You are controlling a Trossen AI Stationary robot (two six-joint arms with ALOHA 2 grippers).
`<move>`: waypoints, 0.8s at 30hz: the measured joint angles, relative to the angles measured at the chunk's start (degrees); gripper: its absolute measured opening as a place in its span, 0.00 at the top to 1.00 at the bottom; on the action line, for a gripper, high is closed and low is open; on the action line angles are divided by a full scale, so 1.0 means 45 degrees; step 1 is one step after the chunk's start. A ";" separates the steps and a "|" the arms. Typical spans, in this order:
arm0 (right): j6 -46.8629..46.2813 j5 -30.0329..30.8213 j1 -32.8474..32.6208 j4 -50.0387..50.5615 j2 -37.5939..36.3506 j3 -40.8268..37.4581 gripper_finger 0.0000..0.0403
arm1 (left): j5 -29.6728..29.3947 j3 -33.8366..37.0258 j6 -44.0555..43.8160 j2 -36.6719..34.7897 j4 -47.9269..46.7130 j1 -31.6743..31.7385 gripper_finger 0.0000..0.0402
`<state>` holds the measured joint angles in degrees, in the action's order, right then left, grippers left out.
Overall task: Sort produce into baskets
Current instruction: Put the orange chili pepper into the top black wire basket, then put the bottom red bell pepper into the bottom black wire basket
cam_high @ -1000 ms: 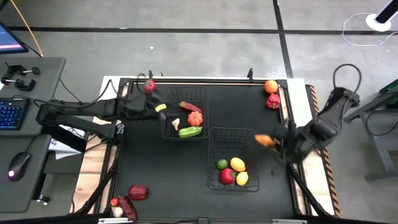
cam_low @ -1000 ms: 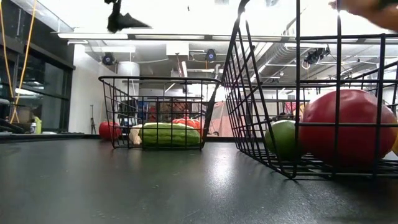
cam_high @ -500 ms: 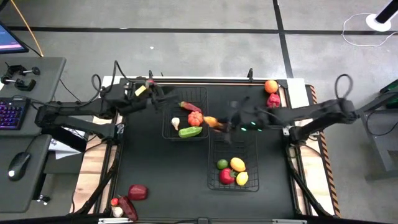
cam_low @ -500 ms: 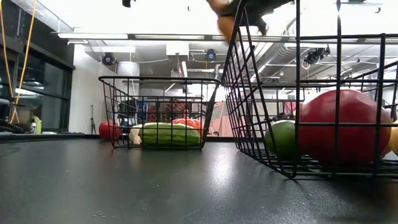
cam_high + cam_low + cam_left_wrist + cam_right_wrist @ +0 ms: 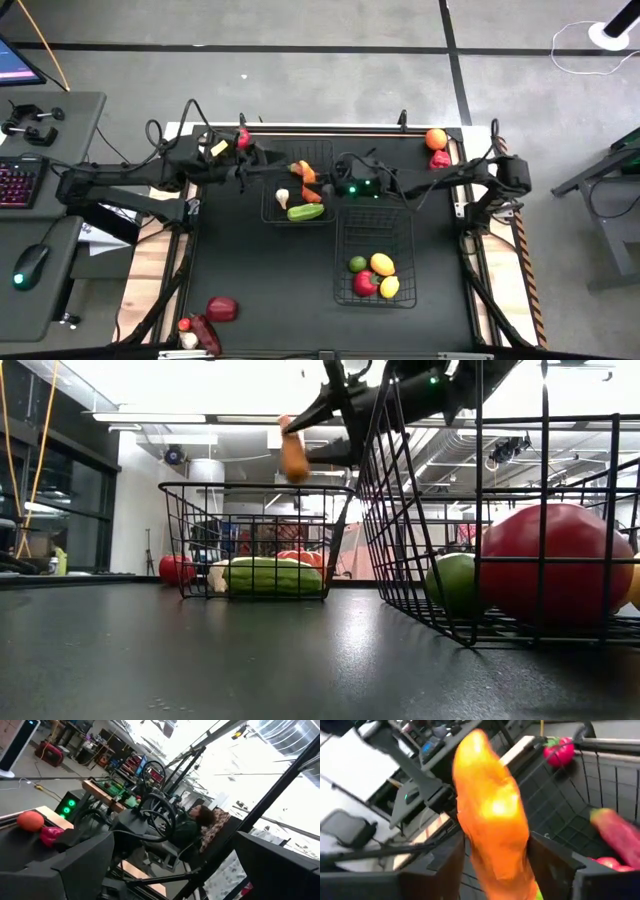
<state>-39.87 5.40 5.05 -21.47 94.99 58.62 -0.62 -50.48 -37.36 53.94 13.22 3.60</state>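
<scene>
Above the far basket (image 5: 297,190), the right tool (image 5: 318,181) is gripping an orange carrot-shaped piece (image 5: 307,173) (seen pinched between both fingers in the right wrist view (image 5: 492,827)). Below it, green (image 5: 305,211), red and white pieces are lying in that basket. The near basket (image 5: 375,260) is holding green, yellow and red pieces. At the worktop's (image 5: 250,270) far-left edge, the left tool (image 5: 250,156) is hovering; its finger state cannot be told.

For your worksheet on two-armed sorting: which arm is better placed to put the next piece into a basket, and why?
The right arm. Its tool is shut on the orange carrot-shaped toy, held above the far black wire-mesh basket. The left tool hangs beside that basket's rim, carrying nothing visible.
</scene>
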 joint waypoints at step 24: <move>0.2666 -0.0299 0.1670 0.2330 -0.3424 0.0129 0.45 | 0.1061 -0.1897 -0.2999 0.1359 -1.0538 -0.3854 0.00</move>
<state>-27.87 4.05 12.56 -10.99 79.58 59.20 4.15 -59.01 -50.86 60.05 -34.21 -13.75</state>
